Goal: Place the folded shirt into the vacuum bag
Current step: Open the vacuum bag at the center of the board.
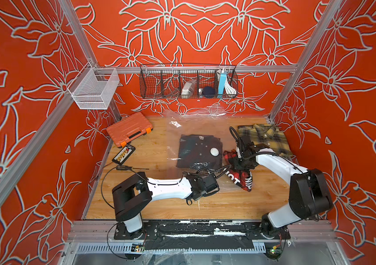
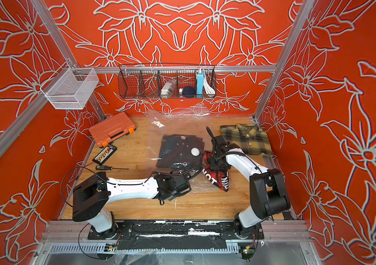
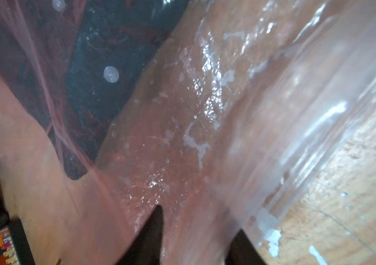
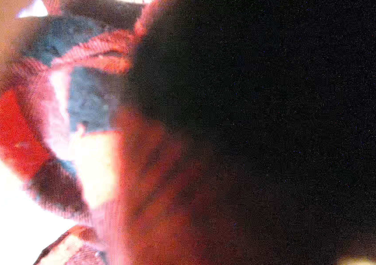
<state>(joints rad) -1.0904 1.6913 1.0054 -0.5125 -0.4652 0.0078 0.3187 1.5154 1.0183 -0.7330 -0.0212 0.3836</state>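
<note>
The vacuum bag [image 1: 182, 128] [image 2: 159, 128] lies flat mid-table, clear and crinkly, with its white valve cap [image 1: 214, 151] over a dark shirt [image 1: 196, 149] inside it. A red-and-black shirt with white letters [image 1: 243, 180] [image 2: 217, 181] hangs bunched at the bag's right near edge. My right gripper [image 1: 239, 165] is shut on it, and red cloth [image 4: 10, 128] fills the right wrist view. My left gripper [image 1: 205, 191] [image 3: 198, 229] is low at the bag's near edge. Its two black fingertips [image 3: 157, 220] stand apart with bag film [image 3: 228, 114] between them.
A folded yellow plaid shirt [image 1: 265, 137] lies at the back right. An orange tool case [image 1: 129, 129], a bit set [image 1: 124, 154] and a screwdriver [image 1: 132, 168] lie on the left. A black wire basket [image 1: 188, 82] and a white mesh basket [image 1: 94, 88] hang above.
</note>
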